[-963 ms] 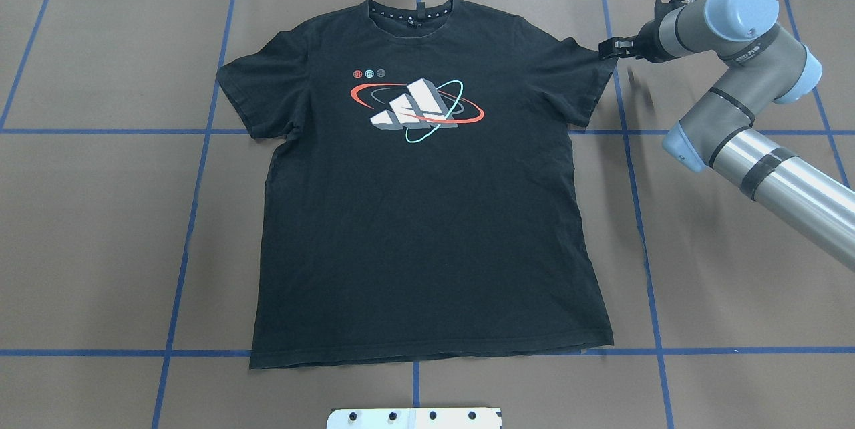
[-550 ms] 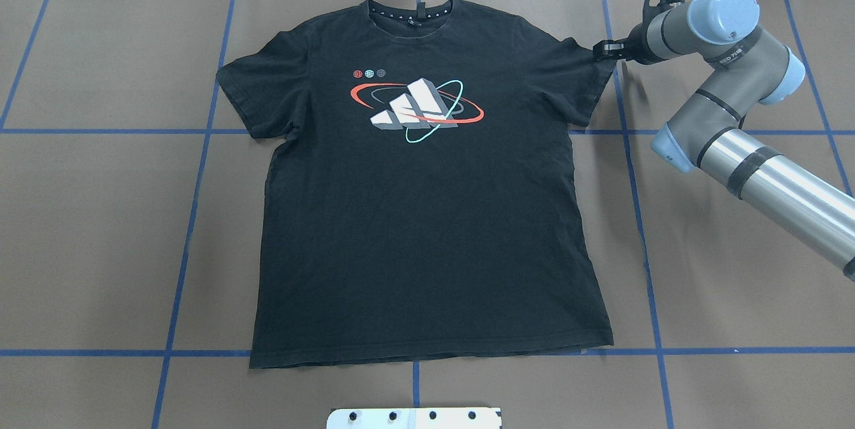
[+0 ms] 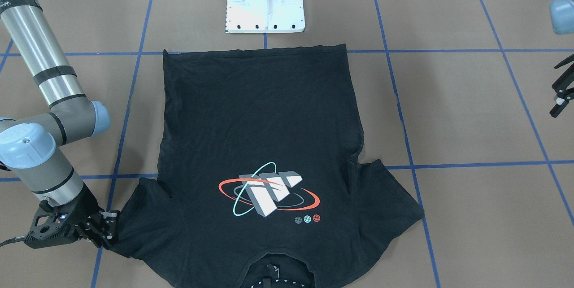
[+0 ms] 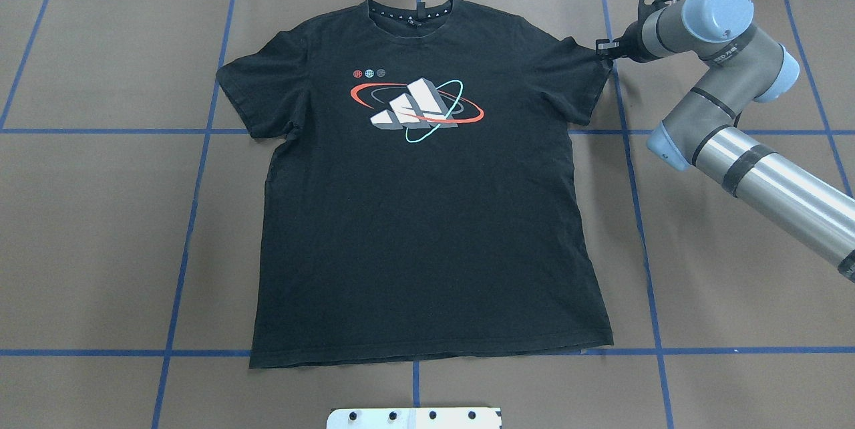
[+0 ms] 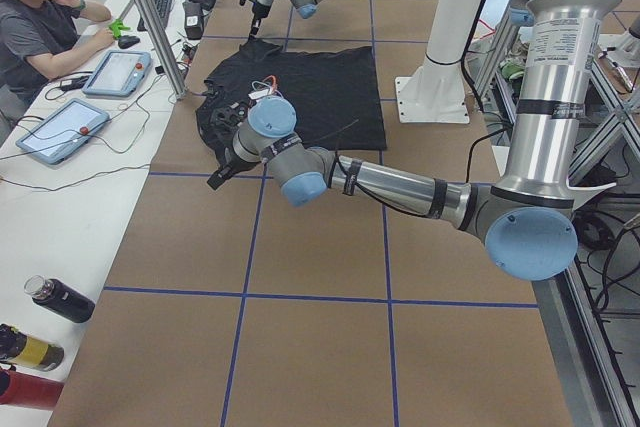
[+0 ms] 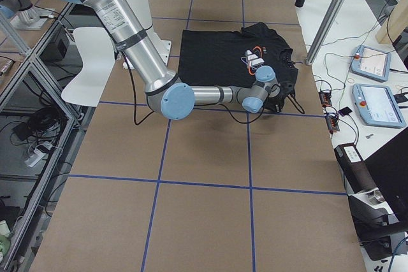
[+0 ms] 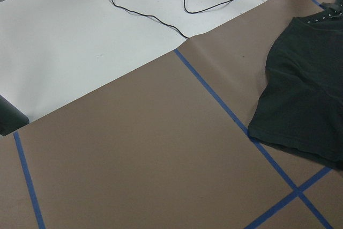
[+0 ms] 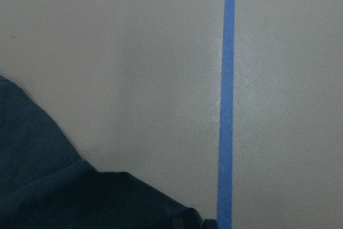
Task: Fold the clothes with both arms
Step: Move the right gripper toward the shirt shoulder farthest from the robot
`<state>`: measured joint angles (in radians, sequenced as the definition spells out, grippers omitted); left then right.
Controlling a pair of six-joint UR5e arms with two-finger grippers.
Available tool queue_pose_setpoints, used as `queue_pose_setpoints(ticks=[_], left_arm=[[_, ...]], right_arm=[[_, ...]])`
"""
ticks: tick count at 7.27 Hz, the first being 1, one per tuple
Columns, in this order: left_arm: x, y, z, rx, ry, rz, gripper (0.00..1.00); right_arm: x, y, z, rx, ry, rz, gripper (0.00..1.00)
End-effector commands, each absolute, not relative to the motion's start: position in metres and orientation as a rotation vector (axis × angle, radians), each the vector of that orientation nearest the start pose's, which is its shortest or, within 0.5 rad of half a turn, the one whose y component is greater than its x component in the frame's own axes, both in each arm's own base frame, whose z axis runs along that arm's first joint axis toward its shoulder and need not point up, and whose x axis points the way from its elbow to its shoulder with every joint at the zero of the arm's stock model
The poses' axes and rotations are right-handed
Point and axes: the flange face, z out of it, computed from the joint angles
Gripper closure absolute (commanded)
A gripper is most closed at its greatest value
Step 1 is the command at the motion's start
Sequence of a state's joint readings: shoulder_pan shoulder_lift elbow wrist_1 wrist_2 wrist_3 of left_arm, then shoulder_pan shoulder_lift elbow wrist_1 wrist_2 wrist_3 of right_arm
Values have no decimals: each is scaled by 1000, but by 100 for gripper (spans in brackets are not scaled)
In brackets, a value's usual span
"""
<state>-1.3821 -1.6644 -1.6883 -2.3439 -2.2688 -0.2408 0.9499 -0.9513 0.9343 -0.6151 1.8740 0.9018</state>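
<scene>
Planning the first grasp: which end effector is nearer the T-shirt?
Right: right end effector at the T-shirt's sleeve edge; left end effector well clear of the opposite sleeve.

Right arm [image 4: 755,168] reaches in low from the side of the T-shirt [image 4: 427,215], forearm angled, wrist bent toward the sleeve. Right gripper [image 4: 606,48] sits down at that sleeve's outer edge, fingers [image 3: 106,239] closing, tips pinching the hem. Left arm [image 5: 400,185] has its upper link upright and its forearm stretched level toward the T-shirt's other sleeve. Left gripper [image 3: 558,95] hangs well apart from the T-shirt, off the opposite sleeve, jaws spread, holding nothing.
</scene>
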Motion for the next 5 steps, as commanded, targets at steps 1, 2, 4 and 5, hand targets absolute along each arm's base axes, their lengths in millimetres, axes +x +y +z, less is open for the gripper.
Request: queue_pose_setpoints(ticks=[1, 2, 4, 5], left_arm=[[34, -545, 463, 783, 825, 296, 0], [34, -545, 463, 783, 825, 296, 0], [34, -545, 463, 782, 825, 295, 0], [34, -545, 463, 781, 826, 296, 0]], right_arm=[[-359, -690, 483, 498, -857, 119, 100], [-352, -684, 477, 514, -869, 119, 100], [-347, -678, 432, 523, -898, 156, 100], [-358, -675, 396, 505, -897, 214, 100]])
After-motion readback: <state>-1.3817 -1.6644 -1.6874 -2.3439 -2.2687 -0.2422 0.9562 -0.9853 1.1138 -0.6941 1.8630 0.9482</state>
